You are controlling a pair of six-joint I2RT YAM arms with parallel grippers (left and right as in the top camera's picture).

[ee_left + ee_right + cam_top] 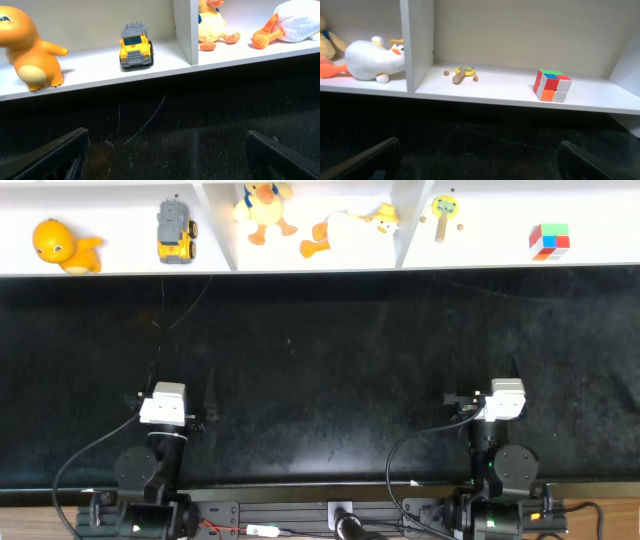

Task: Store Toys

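A: Nearest first: what are the grippers doing?
B: The left gripper has its fingers spread wide with nothing between them. It is held well above the black surface, about midway between the front and back edges and left of the middle. The right gripper is the same, fingers wide apart and bare, about midway between the front and back edges on the right
A: And the toys?
B: All on the white shelf along the surface's back edge, well apart from both grippers. In the left compartment the orange figure stands toward the left end, and the yellow truck is beside the divider, its front facing out
A: The middle compartment?
B: A yellow plush duck sits upright near its left divider. A white plush duck lies on its side with its head by the right one
A: And ahead of the right gripper?
B: The right compartment holds a small wooden rattle near its left divider and a colour cube toward the right end, the two apart from each other
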